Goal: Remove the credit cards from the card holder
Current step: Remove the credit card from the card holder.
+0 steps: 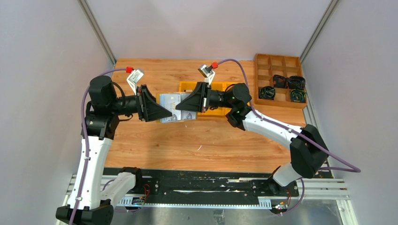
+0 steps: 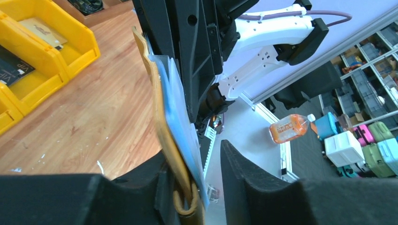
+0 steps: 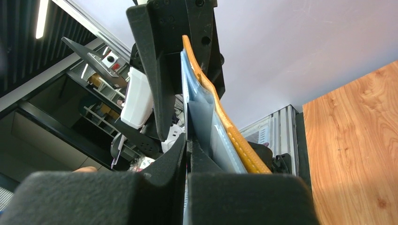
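Observation:
The card holder hangs in the air over the middle of the table, between my two grippers. My left gripper is open. In the left wrist view the holder's mustard cover leans against one finger, while the other finger stands clear of its blue-grey inner face. My right gripper meets the holder from the opposite side. In the right wrist view its jaws are shut at the holder's clear blue-grey sleeve, and the mustard cover lies outside the pinch.
Yellow bins sit behind the grippers; one holds a black card. At the back right stands a wooden divided tray with several black items. Grey walls close in both sides.

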